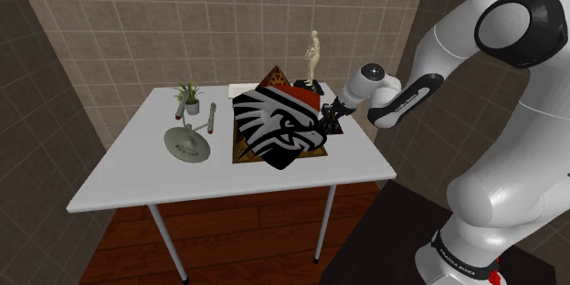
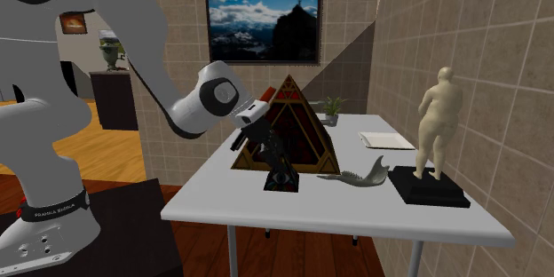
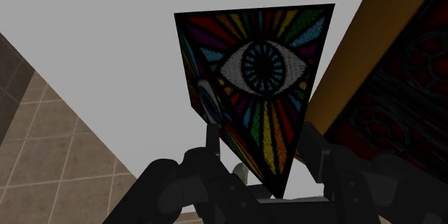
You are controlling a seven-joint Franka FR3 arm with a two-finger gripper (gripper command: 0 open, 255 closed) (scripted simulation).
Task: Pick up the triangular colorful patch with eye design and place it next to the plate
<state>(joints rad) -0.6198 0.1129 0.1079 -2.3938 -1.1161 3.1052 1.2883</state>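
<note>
The white worktop (image 1: 137, 169) carries a tall brown pyramid (image 2: 297, 129) with dark stained panels. A black-and-white hawk emblem (image 1: 279, 128) sits just beside it, and a pale statue (image 2: 438, 124) stands near it, on the side away from the arm. The triangular eye patch (image 3: 262, 79) stands on edge just beside the pyramid's base, its narrow tip clenched in the claw (image 3: 263, 140), a black finger at either side. Whether it is off the surface I cannot tell. It is probably best raised straight up with a firm grip and swung away only once clear of the pyramid's slope, since the thin tip could twist or slip.
</note>
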